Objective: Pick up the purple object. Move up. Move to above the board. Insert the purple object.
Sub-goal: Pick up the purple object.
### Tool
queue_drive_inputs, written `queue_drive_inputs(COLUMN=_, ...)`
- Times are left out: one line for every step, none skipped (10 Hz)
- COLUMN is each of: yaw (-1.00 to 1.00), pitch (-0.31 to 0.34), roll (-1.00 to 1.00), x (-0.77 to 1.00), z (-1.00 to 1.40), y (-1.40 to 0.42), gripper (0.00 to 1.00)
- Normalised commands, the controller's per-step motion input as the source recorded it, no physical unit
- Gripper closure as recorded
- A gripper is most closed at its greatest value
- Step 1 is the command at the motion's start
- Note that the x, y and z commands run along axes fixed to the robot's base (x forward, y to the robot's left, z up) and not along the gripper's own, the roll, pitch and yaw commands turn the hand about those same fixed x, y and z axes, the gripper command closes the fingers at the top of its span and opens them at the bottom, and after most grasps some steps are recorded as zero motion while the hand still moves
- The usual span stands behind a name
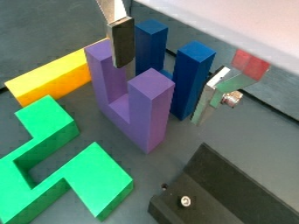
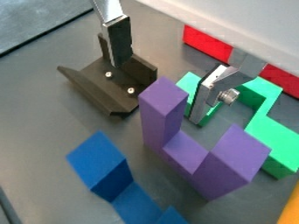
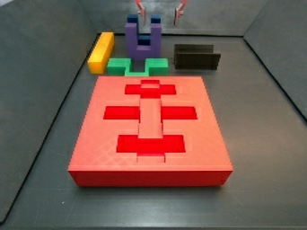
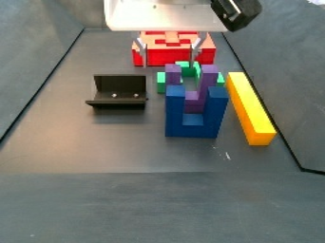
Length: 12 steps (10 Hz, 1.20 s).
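Observation:
The purple object (image 1: 135, 96) stands upright on the dark floor with its two prongs up, and it shows in both wrist views (image 2: 193, 140). A blue U-shaped block (image 1: 187, 74) stands close to it. My gripper (image 1: 170, 66) is open and empty, and hovers just above these two blocks. One finger (image 1: 119, 39) is by a purple prong and the other finger (image 1: 219, 94) is beyond the blue block. In a side view the gripper (image 3: 157, 11) is at the far end above the purple object (image 3: 135, 45). The red board (image 3: 96, 135) lies flat, nearer that camera.
A green notched block (image 1: 59, 166) lies between the purple object and the board. A yellow bar (image 1: 52, 77) lies to one side. The fixture (image 2: 111, 83) stands on the floor on the other side (image 3: 197, 57). Grey walls enclose the floor.

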Motion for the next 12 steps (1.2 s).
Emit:
queue_drive_inputs(yaw=0.00, pitch=-0.089, roll=-0.13, x=0.00, z=-0.17, y=0.11, gripper=0.00)
queue_drive_inputs(yaw=0.00, pitch=-0.079, roll=-0.11, x=0.00, z=-0.22, y=0.04, gripper=0.00)
queue_drive_inputs(yaw=0.00, pitch=-0.064, roll=-0.10, x=0.00, z=-0.26, y=0.00, gripper=0.00)
queue_drive_inputs(yaw=0.00, pitch=-0.054, roll=-0.11, x=0.03, z=-0.27, y=0.00, gripper=0.00)
queue_drive_inputs(yaw=0.00, pitch=-0.070, roll=-0.14, x=0.00, z=-0.27, y=0.00, gripper=0.00)
queue_drive_inputs(yaw=0.00, pitch=-0.091, roll=-0.18, x=0.00, z=-0.26, y=0.00, gripper=0.00)
queue_drive_inputs(yaw=0.00, pitch=-0.124, roll=-0.24, x=0.00, z=-0.18, y=0.01, gripper=0.00)
queue_drive_inputs(yaw=0.00, pitch=-0.134, roll=-0.24, x=0.00, z=-0.15, y=0.00, gripper=0.00)
queue_drive_inputs(yaw=0.00, pitch=-0.130, roll=-0.23, x=0.00, z=-0.14, y=0.00, gripper=0.00)
queue_drive_inputs(yaw=0.00, pitch=-0.113, roll=-0.18, x=0.00, z=-0.09, y=0.00, gripper=0.00)
queue_drive_inputs(yaw=-0.01, pitch=-0.121, roll=-0.15, x=0.00, z=-0.07, y=0.00, gripper=0.00)
queue_drive_inputs(yaw=-0.01, pitch=-0.136, roll=-0.16, x=-0.01, z=-0.09, y=0.00, gripper=0.00)
